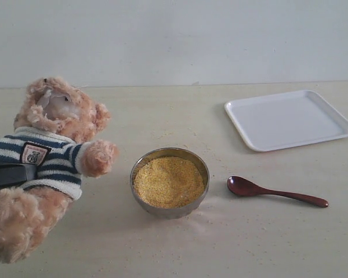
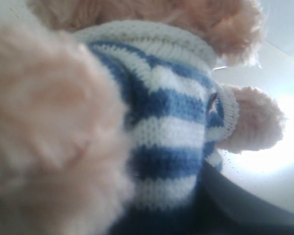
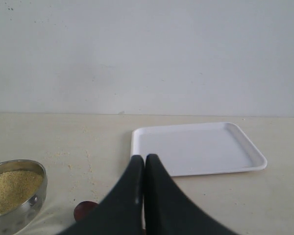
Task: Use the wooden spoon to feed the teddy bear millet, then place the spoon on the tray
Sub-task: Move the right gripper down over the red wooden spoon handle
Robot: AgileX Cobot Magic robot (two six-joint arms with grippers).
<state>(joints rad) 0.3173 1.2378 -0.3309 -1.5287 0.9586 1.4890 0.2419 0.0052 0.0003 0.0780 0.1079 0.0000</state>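
**Plush toy, grain bowl, spoon and tray.**
Fluffy light-brown plush teddy bear [image 1: 52, 133], round steel bowl [image 1: 173, 212] of fine yellow millet [image 1: 168, 182], glossy reddish-brown wooden spoon [image 1: 275, 193], flat white rounded-corner tray [image 1: 290, 119].

Spoon lying on the table just right of the bowl, tray beyond it. Left gripper [image 1: 14, 174] clamped on the bear's striped knit torso. Right gripper [image 3: 144, 161], shown only in its wrist view, with 2 black fingers pressed together, empty.

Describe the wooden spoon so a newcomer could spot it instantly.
Start at the steel bowl of millet mid-table. Just right of it in the exterior view, nearer the camera than the white tray, lies the wooden spoon. It alone is slim, glossy and dark reddish-brown.
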